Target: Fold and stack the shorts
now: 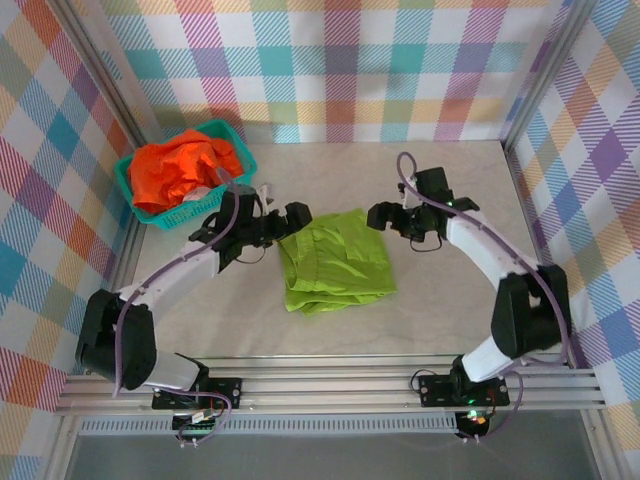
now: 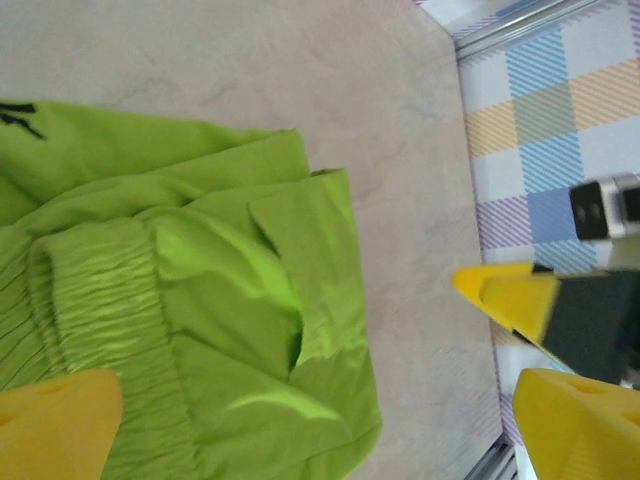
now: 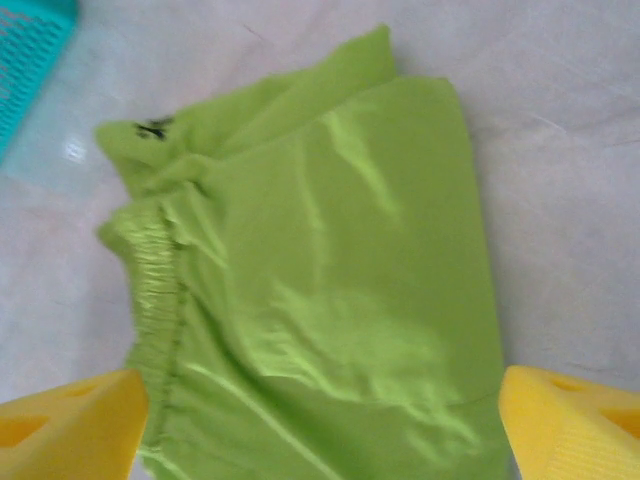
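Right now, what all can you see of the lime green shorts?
The lime green shorts are thin, slightly shiny cloth with a gathered elastic waist and a small black mark. Folded into a rough rectangle, they lie flat on the table between the open left claw and right claw; neither holds them.

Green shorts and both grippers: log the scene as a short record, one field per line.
green shorts: mid-table, roughly folded in layers, gathered waist toward the left arm
table: pale, bare around the green pair
orange shorts: heaped in the basket
teal basket: far left corner of the table
left gripper: open, at the green pair's far left edge, holding nothing
right gripper: open, by the far right corner, holding nothing
stack: nothing lies on the green pair yet
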`<state>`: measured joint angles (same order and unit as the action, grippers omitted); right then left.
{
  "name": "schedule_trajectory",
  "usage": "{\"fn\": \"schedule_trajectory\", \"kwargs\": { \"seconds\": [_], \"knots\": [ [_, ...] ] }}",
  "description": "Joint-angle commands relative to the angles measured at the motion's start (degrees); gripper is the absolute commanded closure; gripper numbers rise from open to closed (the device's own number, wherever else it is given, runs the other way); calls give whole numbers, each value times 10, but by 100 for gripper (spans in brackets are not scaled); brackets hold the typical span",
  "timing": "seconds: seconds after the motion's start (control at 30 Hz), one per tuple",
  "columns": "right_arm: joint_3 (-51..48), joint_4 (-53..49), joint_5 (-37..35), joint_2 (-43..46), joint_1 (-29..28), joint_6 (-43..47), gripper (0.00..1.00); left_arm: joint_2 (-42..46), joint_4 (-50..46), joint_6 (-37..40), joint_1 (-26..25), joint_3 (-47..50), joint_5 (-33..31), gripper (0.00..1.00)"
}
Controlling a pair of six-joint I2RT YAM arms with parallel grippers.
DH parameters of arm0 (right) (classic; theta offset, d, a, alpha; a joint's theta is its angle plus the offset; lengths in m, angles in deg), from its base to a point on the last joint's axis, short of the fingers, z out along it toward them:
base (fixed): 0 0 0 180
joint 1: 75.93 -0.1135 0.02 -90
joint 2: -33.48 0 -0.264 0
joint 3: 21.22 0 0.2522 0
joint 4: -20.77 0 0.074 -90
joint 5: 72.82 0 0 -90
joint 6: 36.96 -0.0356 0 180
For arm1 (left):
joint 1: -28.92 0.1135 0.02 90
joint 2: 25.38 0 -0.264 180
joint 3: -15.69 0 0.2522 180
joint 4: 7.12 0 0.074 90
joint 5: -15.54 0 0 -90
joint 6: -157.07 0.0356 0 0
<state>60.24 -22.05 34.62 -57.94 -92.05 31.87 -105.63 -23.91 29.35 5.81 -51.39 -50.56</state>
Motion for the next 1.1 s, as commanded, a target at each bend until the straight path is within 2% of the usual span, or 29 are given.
{"fn": "schedule_trajectory", "kwargs": {
  "seconds": [0.0, 0.17, 0.3, 0.43, 0.53, 0.6, 0.67, 0.87, 1.07],
  "knots": [
    [29, -73, 5, -65, -4, 83, 15, 12, -39, 15, -3, 48, -11, 0],
    [52, -68, 21, -138, -4, 90, 24, 43, -48, 20, -4, 82, -20, 0],
    [51, -44, 67, -172, -6, 80, 34, 61, -57, 24, -3, 93, -27, 0],
    [51, -28, 101, -191, -13, 70, 55, 76, -67, 28, -3, 96, -36, 0],
    [59, -39, 87, -192, -15, 72, 76, 88, -81, 32, -3, 92, -47, 0],
    [74, -72, 30, -190, -14, 89, 91, 98, -90, 32, -2, 89, -53, 0],
    [95, -116, -35, -187, -11, 109, 96, 107, -96, 32, -2, 89, -59, 0],
    [141, -243, -250, -181, 31, 169, 100, 129, -112, 37, 1, 92, -74, 0],
    [151, -284, -440, -178, 95, 234, 100, 142, -121, 40, 5, 95, -82, 0]
  ]
}}
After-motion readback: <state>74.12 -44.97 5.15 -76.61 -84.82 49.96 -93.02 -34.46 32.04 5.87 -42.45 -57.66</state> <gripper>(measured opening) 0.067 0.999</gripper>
